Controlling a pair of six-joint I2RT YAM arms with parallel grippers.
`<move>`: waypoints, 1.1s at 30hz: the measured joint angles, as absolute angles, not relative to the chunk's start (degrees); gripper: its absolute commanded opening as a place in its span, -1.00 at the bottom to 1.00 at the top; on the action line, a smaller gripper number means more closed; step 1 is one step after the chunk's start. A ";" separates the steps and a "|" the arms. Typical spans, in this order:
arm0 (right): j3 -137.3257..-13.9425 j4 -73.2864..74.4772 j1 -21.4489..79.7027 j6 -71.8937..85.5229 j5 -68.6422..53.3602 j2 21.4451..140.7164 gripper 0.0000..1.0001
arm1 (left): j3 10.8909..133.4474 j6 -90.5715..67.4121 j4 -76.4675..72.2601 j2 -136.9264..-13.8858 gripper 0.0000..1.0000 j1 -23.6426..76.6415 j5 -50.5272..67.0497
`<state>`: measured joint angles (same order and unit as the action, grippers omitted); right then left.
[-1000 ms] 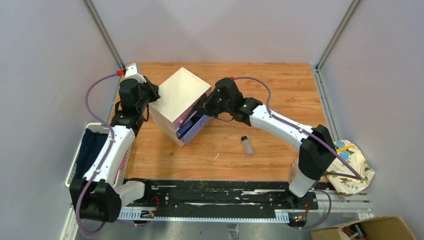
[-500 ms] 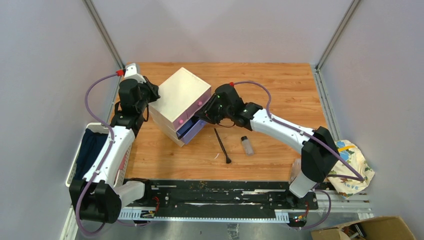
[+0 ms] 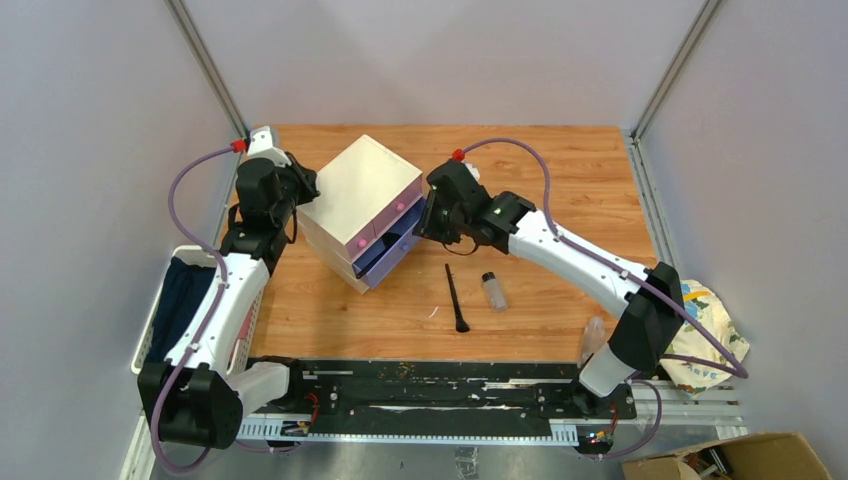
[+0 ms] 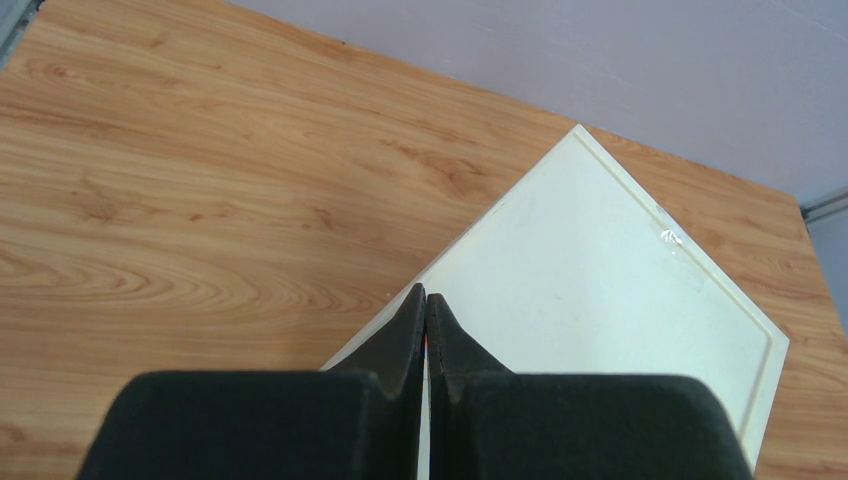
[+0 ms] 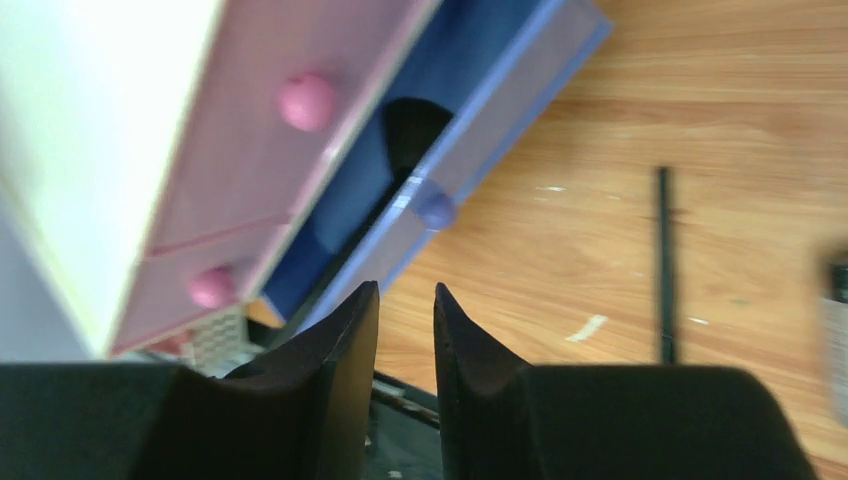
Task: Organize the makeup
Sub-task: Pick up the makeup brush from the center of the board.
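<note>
A slim black brush lies loose on the wooden table, right of the cream drawer box. A small clear bottle lies just right of the brush. The box's purple drawer stands open. My right gripper hovers by the box's front right, jaws a little apart and empty. In the right wrist view its tips are below the drawer's purple knob, with the brush handle to the right. My left gripper is shut and rests at the box's left edge, over its top.
A white basket holding dark cloth sits off the table's left edge. A patterned cloth lies at the right, by the right arm's base. A pale clear item stands near that base. Two pink knobs mark the upper drawers.
The brush, unseen a second ago, now lies on the table and has shifted slightly right. My right gripper has drawn back from the open purple drawer. The left arm has not moved.
</note>
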<state>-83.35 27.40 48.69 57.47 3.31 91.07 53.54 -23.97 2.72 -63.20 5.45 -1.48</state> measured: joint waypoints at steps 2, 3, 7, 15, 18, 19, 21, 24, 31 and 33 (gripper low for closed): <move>-84.16 31.55 48.95 53.21 5.93 91.05 -0.43 | 53.54 -23.97 2.74 -63.18 -1.00 5.45 -1.48; -84.01 34.04 49.19 50.81 7.51 91.05 -0.44 | 53.54 -23.94 2.74 -63.16 -1.00 5.45 -1.50; -79.13 40.66 50.83 43.55 12.71 91.20 -0.44 | 53.54 -23.92 2.76 -62.85 -1.00 5.45 -1.54; -66.87 43.92 57.14 39.18 17.02 92.27 -0.44 | 53.54 -23.92 2.76 -62.30 -1.00 5.48 -1.72; -64.93 42.96 58.57 39.13 17.04 92.84 -0.45 | 53.54 -23.92 2.79 -62.30 -1.00 5.48 -1.69; -64.31 42.65 58.87 39.16 16.99 92.86 -0.45 | 53.54 -23.92 2.79 -62.30 -1.00 5.48 -1.69; -62.83 41.93 59.29 39.29 16.97 92.90 -0.45 | 53.54 -23.92 2.83 -62.30 -1.00 5.48 -1.69; -61.23 40.77 59.88 39.55 16.88 93.25 -0.46 | 53.54 -23.92 2.83 -62.28 -1.00 5.48 -1.69; -58.83 37.21 60.60 40.71 14.98 93.34 -0.46 | 53.30 -23.92 2.94 -61.91 -1.00 5.48 -1.72; -58.63 36.27 61.12 41.10 14.50 93.32 -0.46 | 53.15 -23.92 3.11 -61.80 -1.00 5.48 -1.69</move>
